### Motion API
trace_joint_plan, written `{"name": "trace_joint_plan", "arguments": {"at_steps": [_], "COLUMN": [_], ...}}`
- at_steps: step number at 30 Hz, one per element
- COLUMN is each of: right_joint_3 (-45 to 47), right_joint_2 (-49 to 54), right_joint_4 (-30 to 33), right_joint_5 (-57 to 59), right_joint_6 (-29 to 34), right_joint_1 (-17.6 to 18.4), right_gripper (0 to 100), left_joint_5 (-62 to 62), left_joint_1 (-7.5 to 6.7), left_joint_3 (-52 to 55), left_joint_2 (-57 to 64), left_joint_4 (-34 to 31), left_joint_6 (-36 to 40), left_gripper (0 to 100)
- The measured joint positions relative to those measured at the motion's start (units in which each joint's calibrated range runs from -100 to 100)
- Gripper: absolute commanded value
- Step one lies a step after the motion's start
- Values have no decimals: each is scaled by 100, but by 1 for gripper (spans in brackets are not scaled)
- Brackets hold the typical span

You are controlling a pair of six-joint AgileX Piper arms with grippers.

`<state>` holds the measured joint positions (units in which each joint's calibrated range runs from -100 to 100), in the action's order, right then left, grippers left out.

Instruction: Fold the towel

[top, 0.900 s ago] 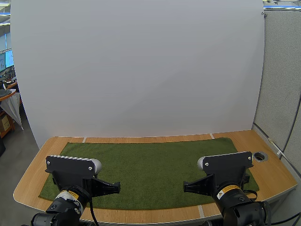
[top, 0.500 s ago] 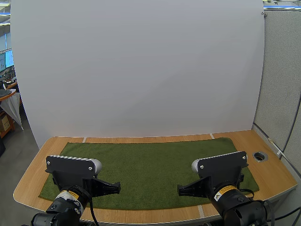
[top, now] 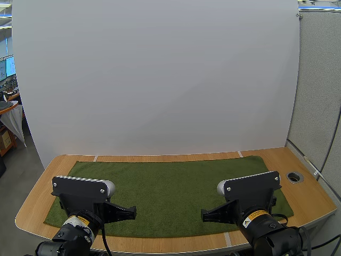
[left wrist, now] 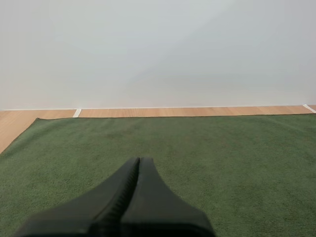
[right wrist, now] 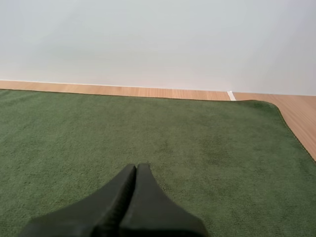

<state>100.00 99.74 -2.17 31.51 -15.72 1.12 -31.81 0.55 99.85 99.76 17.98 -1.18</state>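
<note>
You're at the very start, nothing done. The green towel (top: 170, 184) lies spread flat at full length on the wooden table (top: 36, 198), with no fold in it and no corner lifted. Its far edge runs straight along a strip of bare wood, and its near edge is partly hidden behind the arms. As I read it, the whole job is left: open up, take hold of an edge or corners, carry them across, lay the cloth down on itself. Your left pincer (left wrist: 138, 163) is fully closed, its two fingers pressed into one dark wedge with nothing between them. It sits over the near left part of the towel and points toward the far edge. Your right pincer (right wrist: 137, 168) is the same, closed tight and gripping nothing, over the near right part of the towel, with the towel's far right corner ahead of it and off to its side. Both tips look to be above the cloth rather than on it, but I can't tell for sure if either brushes the pile. The two pincers are well apart, with open towel between them.
</note>
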Motion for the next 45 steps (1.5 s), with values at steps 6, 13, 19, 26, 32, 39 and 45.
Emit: {"name": "trace_joint_plan", "arguments": {"at_steps": [6,13,19,26,32,39,45], "right_joint_3": [0,-331,-1328,-2405,-3048,-3350,-3394], "right_joint_2": [0,0,0,12,26,26,26], "right_joint_4": [-24,217,297,334,670,1061,1457], "right_joint_5": [-81,-66,502,1770,2221,2438,2509], "right_joint_6": [0,0,0,0,0,83,831], "right_joint_1": [0,0,0,0,-26,-362,-650], "right_gripper": [0,0,0,0,0,0,0], "left_joint_5": [0,0,0,0,0,0,0], "left_joint_1": [0,0,0,0,0,0,0], "left_joint_3": [0,0,0,0,0,0,0], "left_joint_2": [0,0,0,0,0,0,0], "left_joint_4": [0,0,0,0,0,0,0], "left_joint_6": [0,0,0,0,0,0,0], "left_gripper": [0,0,0,0,0,0,0]}}
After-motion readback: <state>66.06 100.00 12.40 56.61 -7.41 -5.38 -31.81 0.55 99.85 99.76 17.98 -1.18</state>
